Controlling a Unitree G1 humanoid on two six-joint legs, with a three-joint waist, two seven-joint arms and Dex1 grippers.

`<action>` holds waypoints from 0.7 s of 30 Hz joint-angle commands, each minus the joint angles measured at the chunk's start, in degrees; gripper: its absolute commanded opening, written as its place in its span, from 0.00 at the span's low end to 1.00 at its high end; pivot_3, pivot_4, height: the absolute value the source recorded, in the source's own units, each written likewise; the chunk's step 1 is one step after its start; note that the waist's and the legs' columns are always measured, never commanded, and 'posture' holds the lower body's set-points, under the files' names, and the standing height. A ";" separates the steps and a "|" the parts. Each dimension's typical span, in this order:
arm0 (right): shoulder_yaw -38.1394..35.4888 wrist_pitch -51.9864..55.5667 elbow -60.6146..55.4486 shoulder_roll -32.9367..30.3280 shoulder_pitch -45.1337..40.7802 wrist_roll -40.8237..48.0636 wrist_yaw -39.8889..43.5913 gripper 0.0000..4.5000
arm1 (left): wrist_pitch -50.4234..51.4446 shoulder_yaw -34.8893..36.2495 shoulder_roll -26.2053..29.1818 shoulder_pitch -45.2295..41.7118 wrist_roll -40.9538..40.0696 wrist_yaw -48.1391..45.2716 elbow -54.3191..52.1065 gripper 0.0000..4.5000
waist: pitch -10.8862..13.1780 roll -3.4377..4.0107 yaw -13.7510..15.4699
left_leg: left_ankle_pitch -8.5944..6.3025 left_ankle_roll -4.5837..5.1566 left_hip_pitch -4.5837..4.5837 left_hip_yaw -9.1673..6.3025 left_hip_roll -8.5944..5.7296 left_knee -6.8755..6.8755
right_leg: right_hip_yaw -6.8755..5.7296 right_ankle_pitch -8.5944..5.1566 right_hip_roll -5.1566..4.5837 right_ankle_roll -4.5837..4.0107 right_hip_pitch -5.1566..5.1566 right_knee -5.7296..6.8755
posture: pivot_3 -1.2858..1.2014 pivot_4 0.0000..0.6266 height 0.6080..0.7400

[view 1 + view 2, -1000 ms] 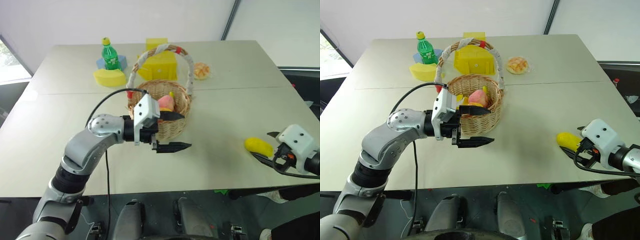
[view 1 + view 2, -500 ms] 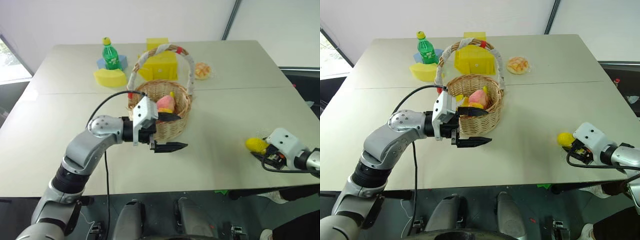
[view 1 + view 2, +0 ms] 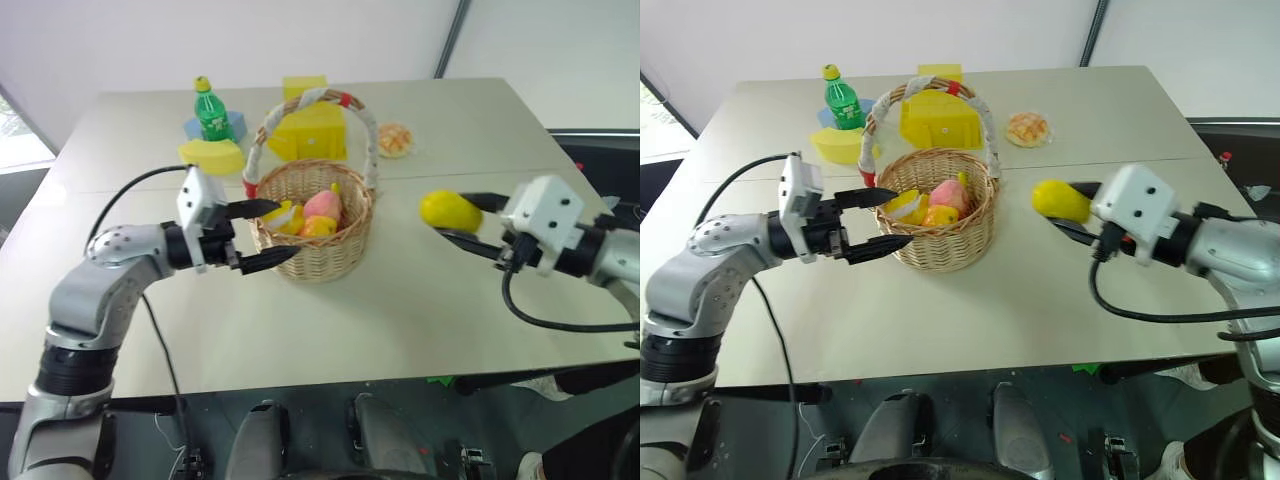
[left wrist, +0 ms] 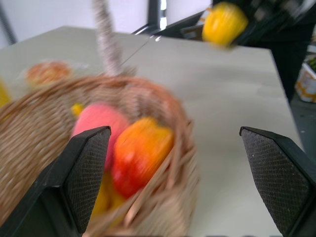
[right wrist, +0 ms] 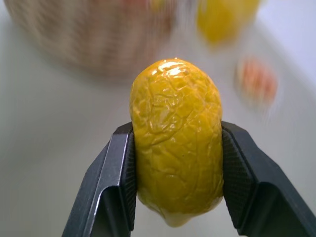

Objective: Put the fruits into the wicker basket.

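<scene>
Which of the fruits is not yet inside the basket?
The yellow oval fruit. The right gripper holds it above the table, beside the wicker basket, while the pink peach and the others lie inside.

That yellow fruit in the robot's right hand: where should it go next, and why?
Probably sideways to above the wicker basket, then let go. The right gripper has its fingers clamped on the yellow fruit, held above the table beside the basket. The pink peach already lies inside, and the open left gripper waits at the basket's other side.

no readable text, green bottle's [image 3: 212, 114] label too small to make out
</scene>
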 commanded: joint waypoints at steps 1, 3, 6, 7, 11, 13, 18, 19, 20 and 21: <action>12.44 1.29 1.60 9.41 -11.82 -2.49 -5.36 0.40 | -0.36 3.35 1.55 0.99 -1.22 0.40 -1.07 1.00 | 0.04 -0.05 0.23 | 0.00 0.00 -0.03 0.04 -0.01 0.02 | 0.02 0.01 -0.03 0.00 -0.04 -0.01 | 0.52 0.24 1.00; 18.21 0.07 6.05 13.74 -16.73 -7.50 -7.72 0.40 | -0.31 3.80 1.49 1.34 -1.39 1.39 -1.38 1.00 | 0.04 -0.04 0.56 | 0.03 -0.05 -0.12 0.07 -0.03 0.03 | 0.04 0.01 -0.19 0.01 -0.16 0.03 | 0.52 0.24 1.00; 27.96 -5.76 16.15 20.17 -22.64 -16.80 -10.00 0.40 | -0.22 4.43 0.84 2.51 -1.67 3.45 -3.01 1.00 | 0.02 -0.07 1.06 | 0.05 -0.08 -0.19 0.06 -0.08 0.03 | 0.02 0.02 -0.28 0.00 -0.17 0.02 | 0.52 0.24 1.00; 29.25 -7.37 18.93 21.46 -23.56 -18.61 -10.58 0.40 | -0.23 4.55 0.68 2.86 -1.69 4.07 -3.50 1.00 | 0.02 -0.08 1.18 | 0.05 -0.09 -0.19 0.05 -0.09 0.03 | 0.01 0.01 -0.29 0.00 -0.17 0.01 | 0.52 0.24 1.00; 30.56 -11.61 28.95 26.15 -27.32 -23.34 -13.62 0.40 | 0.43 5.22 0.01 3.83 -2.81 6.06 -5.12 1.00 | 0.02 -0.08 0.95 | 0.05 -0.09 -0.31 0.08 -0.19 0.02 | 0.03 0.02 -0.42 0.01 -0.24 -0.02 | 0.52 0.24 1.00; 31.01 -13.66 32.81 26.97 -28.81 -25.52 -13.84 0.40 | 0.46 4.99 0.02 4.41 -2.97 6.61 -5.97 1.00 | 0.02 -0.08 0.85 | 0.05 -0.09 -0.32 0.12 -0.19 0.01 | 0.04 0.02 -0.43 0.01 -0.27 -0.02 | 0.52 0.24 1.00; 29.33 -15.55 34.19 29.11 -29.98 -25.92 -13.85 0.89 | 0.95 4.82 -0.19 4.54 -3.74 7.89 -6.96 1.00 | 0.02 -0.08 0.68 | 0.05 -0.09 -0.28 0.09 -0.13 0.01 | 0.03 0.02 -0.35 0.01 -0.28 0.02 | 0.52 0.24 1.00; 28.69 -15.83 33.43 29.29 -29.83 -25.60 -13.59 0.99 | 0.99 4.73 -0.21 4.48 -3.87 8.02 -7.02 1.00 | 0.02 -0.08 0.59 | 0.05 -0.09 -0.28 0.10 -0.13 0.00 | 0.03 0.02 -0.34 0.01 -0.29 0.03 | 0.52 0.24 1.00; 27.94 -16.09 32.03 29.09 -29.45 -24.87 -12.85 0.99 | 0.98 4.57 -0.25 4.32 -3.95 8.10 -6.93 1.00 | 0.02 -0.07 0.59 | 0.05 -0.09 -0.28 0.10 -0.12 0.00 | 0.04 0.02 -0.34 0.01 -0.30 0.04 | 0.52 0.24 1.00; 26.93 -16.10 30.19 28.76 -28.91 -23.49 -11.76 0.99 | 0.96 4.32 -0.32 4.05 -3.95 8.16 -6.73 1.00 | 0.02 -0.07 0.63 | 0.05 -0.09 -0.28 0.10 -0.12 0.00 | 0.03 0.03 -0.33 0.01 -0.30 0.04 | 0.52 0.24 1.00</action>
